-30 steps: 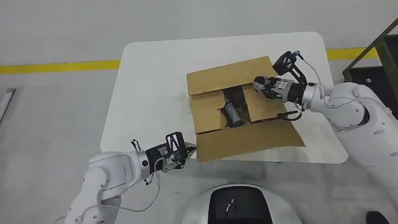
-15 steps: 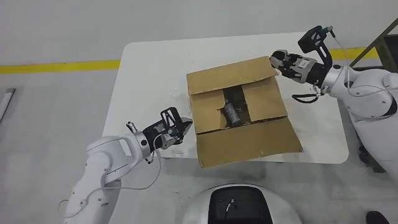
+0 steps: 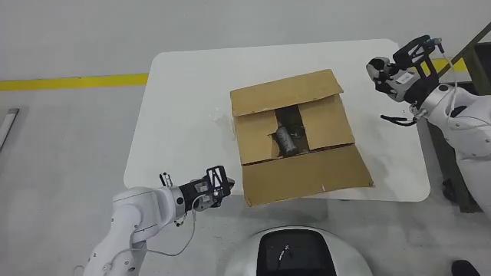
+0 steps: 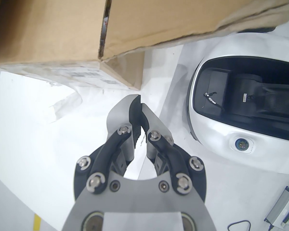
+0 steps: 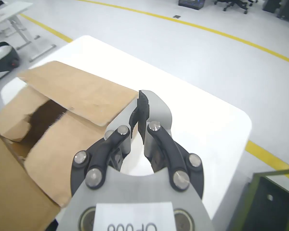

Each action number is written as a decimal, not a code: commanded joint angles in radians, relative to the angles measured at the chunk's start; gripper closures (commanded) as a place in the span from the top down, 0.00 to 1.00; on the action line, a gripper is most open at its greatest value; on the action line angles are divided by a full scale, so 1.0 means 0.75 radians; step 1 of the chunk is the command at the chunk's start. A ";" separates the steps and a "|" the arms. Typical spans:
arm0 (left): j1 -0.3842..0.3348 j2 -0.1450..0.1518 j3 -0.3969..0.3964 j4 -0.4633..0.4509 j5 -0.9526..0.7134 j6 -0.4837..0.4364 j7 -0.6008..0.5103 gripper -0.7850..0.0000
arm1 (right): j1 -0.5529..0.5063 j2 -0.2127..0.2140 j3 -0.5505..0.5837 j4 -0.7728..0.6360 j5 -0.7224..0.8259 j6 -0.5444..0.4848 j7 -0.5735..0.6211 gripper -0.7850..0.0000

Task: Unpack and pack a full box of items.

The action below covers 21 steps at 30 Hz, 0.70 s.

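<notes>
A brown cardboard box (image 3: pixel 295 134) sits in the middle of the white table (image 3: pixel 192 115), its flaps spread partly apart. Through the gap shows a dark item (image 3: pixel 288 139) inside. My left gripper (image 3: pixel 221 185) is shut and holds nothing; it hovers at the table's near edge, just off the box's near left corner (image 4: pixel 132 82). My right gripper (image 3: pixel 374 67) is shut and empty too, above the table's far right part, clear of the box's far flap (image 5: pixel 86 94).
A torn strip of white tape or label (image 4: pixel 65 102) hangs off the box side by the left gripper. A dark green metal frame (image 3: pixel 460 69) stands beyond the table's right edge. Bare table lies left of the box.
My right gripper has lifted off the box's right flap and drawn back to the far right. My left gripper went toward the box's left side, then came back to the near edge.
</notes>
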<state>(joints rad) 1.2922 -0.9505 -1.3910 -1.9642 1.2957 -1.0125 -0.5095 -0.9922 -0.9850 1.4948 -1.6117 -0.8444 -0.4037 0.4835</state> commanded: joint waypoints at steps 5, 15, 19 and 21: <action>-0.005 0.016 0.051 -0.021 -0.033 0.000 0.021 0.00 | -0.151 0.005 0.018 0.009 -0.011 0.023 0.000 0.00; -0.062 0.036 0.101 0.011 -0.036 0.000 0.064 0.00 | -0.289 0.002 -0.057 -0.098 -0.015 -0.019 0.047 0.00; -0.084 0.036 0.102 0.009 -0.029 0.024 0.083 0.00 | -0.302 0.001 -0.056 -0.113 0.025 -0.028 0.048 0.00; -0.094 0.037 0.101 0.004 -0.026 0.032 0.088 0.00 | -0.308 0.001 -0.056 -0.122 0.049 -0.038 0.057 0.00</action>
<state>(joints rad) 1.2262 -0.9232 -1.3145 -1.9585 1.2746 -0.9924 -0.4458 -1.2206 -0.9841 1.4529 -1.7000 -0.8222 -0.4281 0.5221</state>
